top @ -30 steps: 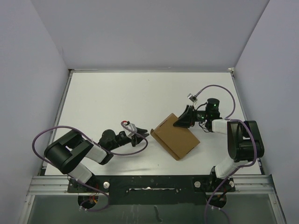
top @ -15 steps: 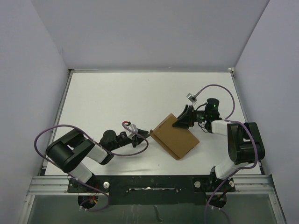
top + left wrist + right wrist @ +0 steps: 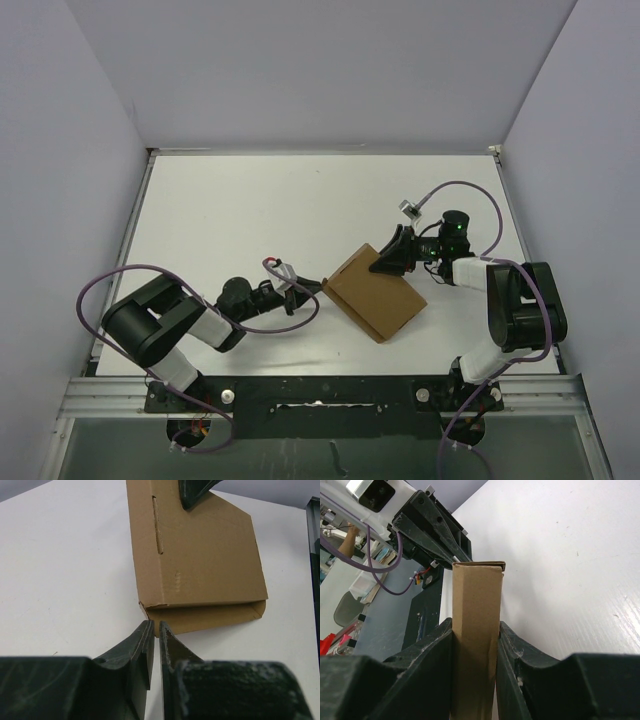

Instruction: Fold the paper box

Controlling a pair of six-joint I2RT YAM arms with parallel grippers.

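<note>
The paper box (image 3: 375, 295) is a thin brown cardboard mailer held tilted above the white table, right of centre. My right gripper (image 3: 385, 262) is shut on its far edge; in the right wrist view the box edge (image 3: 477, 610) stands pinched between the two fingers (image 3: 435, 655). My left gripper (image 3: 303, 292) is raised above the table just left of the box. In the left wrist view its jaws (image 3: 156, 624) are drawn together with only a thin slit and nothing between them, tips just short of the box's near corner (image 3: 150, 611). A right fingertip (image 3: 192, 492) shows on the box's far side.
Grey walls enclose the table (image 3: 250, 210) on three sides. A black mounting rail (image 3: 320, 392) runs along the near edge. Purple cables (image 3: 110, 285) loop off both arms.
My left gripper's jaws have closed up and the gripper has moved slightly to the right. The right gripper and the box have not moved.
</note>
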